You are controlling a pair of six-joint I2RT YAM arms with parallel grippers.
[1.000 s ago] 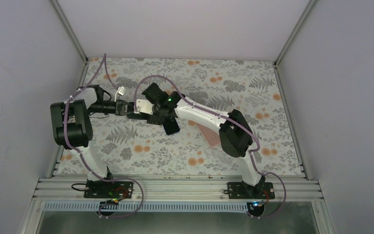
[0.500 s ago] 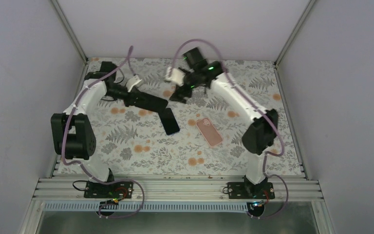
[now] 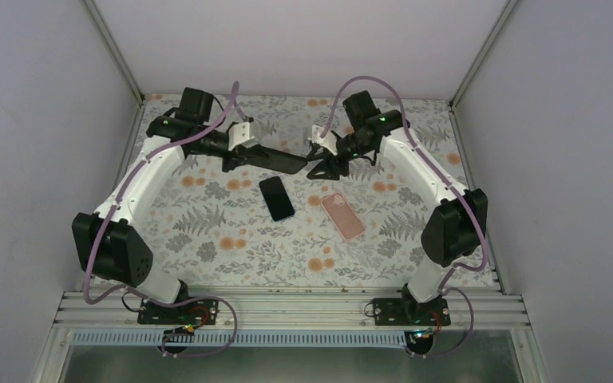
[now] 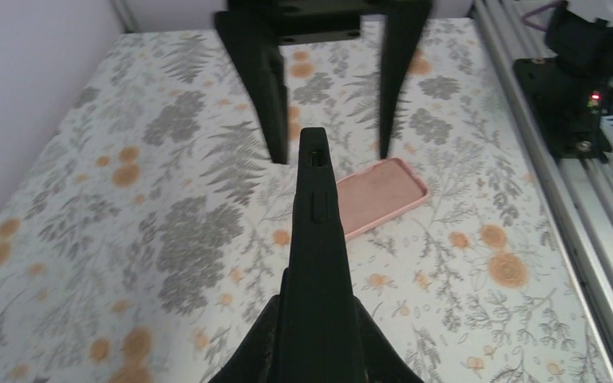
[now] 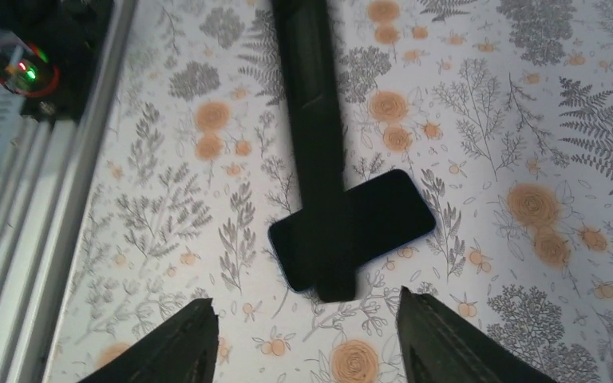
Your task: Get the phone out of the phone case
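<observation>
The black phone (image 3: pixel 276 199) lies flat on the table, out of its case, and also shows in the right wrist view (image 5: pixel 375 219). The empty pink case (image 3: pixel 343 216) lies to its right, apart from it, and also shows in the left wrist view (image 4: pixel 379 195). My left gripper (image 3: pixel 300 164) is closed on a black phone case, raised behind the phone and pointing right; the black case forms one black bar in the left wrist view (image 4: pixel 313 140). My right gripper (image 3: pixel 316 163) is open and empty, facing the left gripper's tip, above the table (image 5: pixel 305 302).
The floral table mat (image 3: pixel 207 231) is bounded by white walls at the back and sides. An aluminium rail (image 3: pixel 287 307) with both arm bases runs along the near edge. The black case in the left gripper crosses above the phone in the right wrist view.
Both grippers have left the phone in the middle and risen toward the back. The left gripper reached right, the right one came back toward centre. The phone stays on the table.
</observation>
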